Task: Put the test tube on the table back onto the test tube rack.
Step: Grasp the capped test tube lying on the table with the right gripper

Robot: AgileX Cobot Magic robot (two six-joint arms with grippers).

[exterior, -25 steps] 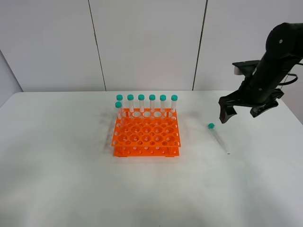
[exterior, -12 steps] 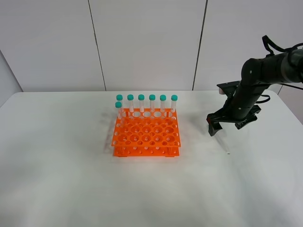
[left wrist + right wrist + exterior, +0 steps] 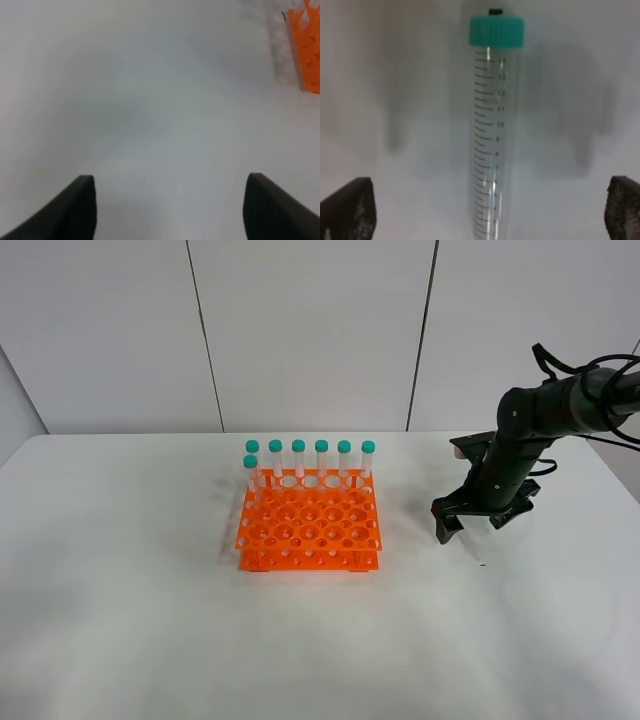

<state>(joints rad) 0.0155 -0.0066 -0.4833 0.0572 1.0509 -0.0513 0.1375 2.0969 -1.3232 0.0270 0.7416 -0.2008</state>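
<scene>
On my overhead feed the right gripper (image 3: pixel 468 525) sits low at the right of the white matte desk (image 3: pixel 120 620). Its black fingers are spread to either side of the slim clear plastic test tube with the teal-green screw cap (image 3: pixel 475 549). The test tube lies flat on the desk, well to the right of the bright orange plastic rack of round holes (image 3: pixel 309 530). From up here I see only its pointed near end, because the cap is hidden under the gripper.

The right wrist camera fills that in: the test tube (image 3: pixel 491 150) lies centred between the two wide-apart fingertips (image 3: pixel 347 207), with its cap (image 3: pixel 496 31) and printed graduations plain to see and nothing pinched.

Seven identical capped tubes (image 3: pixel 321 462) stand upright in the rack — six along the far row, one at the left end of the next row.

The left gripper (image 3: pixel 172 210) is outside the overhead frame. Its own wrist camera shows it spread over bare desk, with a corner of the rack (image 3: pixel 307 50) at the picture's edge.
</scene>
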